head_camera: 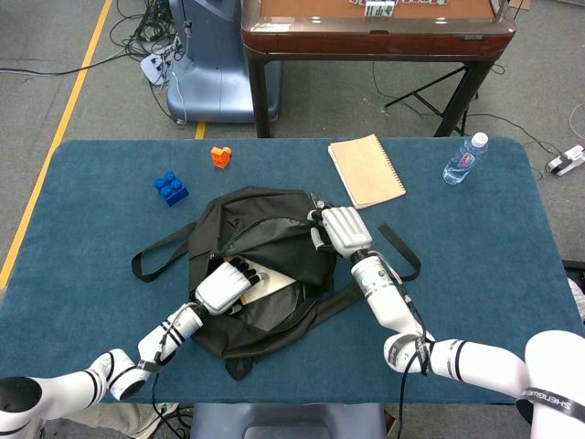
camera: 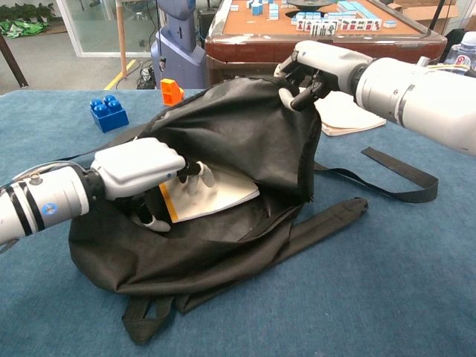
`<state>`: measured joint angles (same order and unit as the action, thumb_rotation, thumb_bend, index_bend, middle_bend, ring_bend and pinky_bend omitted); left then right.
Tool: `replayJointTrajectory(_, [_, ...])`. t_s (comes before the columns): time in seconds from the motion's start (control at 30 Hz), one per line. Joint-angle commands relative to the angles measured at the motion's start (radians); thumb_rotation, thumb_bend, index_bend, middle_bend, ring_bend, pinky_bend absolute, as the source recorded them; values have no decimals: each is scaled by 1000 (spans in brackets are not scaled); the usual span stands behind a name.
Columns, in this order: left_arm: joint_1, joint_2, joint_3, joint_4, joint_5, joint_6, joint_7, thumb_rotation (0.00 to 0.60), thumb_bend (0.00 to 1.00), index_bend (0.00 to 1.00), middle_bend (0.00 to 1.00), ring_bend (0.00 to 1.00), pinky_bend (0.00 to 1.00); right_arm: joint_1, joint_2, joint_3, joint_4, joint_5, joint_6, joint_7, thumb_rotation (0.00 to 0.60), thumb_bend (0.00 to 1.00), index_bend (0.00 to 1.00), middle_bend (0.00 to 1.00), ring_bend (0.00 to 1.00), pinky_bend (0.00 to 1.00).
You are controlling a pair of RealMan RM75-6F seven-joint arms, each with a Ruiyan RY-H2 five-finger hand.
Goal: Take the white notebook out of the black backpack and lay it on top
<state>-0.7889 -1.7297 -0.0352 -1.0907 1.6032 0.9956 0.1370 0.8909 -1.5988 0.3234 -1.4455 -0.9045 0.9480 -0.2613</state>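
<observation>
Inside black backpack (camera: 245, 134), left robot hand (camera: 141, 167) on white notebook (camera: 219, 195).

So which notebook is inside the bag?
The white notebook with the orange edge. It lies in the open black backpack under the left hand. The tan spiral notebook lies out on the table, beyond the backpack.

Our left hand (camera: 141, 169) reaches forward low, palm down, fingers (camera: 195, 177) curled a little at the tips. Our right hand (camera: 312, 65) is held up high, its fingers pinched together. Both our arms stretch out in front.
</observation>
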Motion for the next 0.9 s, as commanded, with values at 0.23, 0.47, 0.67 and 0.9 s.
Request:
replayJointTrajectory(0.23, [2,-43,-46,22,-56,14,-3,600,147,352,389,340,323,-1,3,10,14,16,3,2,600,566,695,479,335,391])
replayJointTrajectory(0.47, [3,-45,-54,24,-75,19,-11,600,147,362,388,341,323,33,-8,60,54,86,-31,10,600,566,695,479,341,391])
replayJointTrajectory(0.67, [3,-54,-59,28,-86,24,-25,600,147,366,389,343,325,74,-20,119,87,186,-56,11,600,567,695,479,344,391])
replayJointTrajectory(0.9, [3,-69,-65,43,-96,30,-70,600,162,429,411,369,334,102,-21,130,101,245,-55,-16,600,566,695,479,348,391])
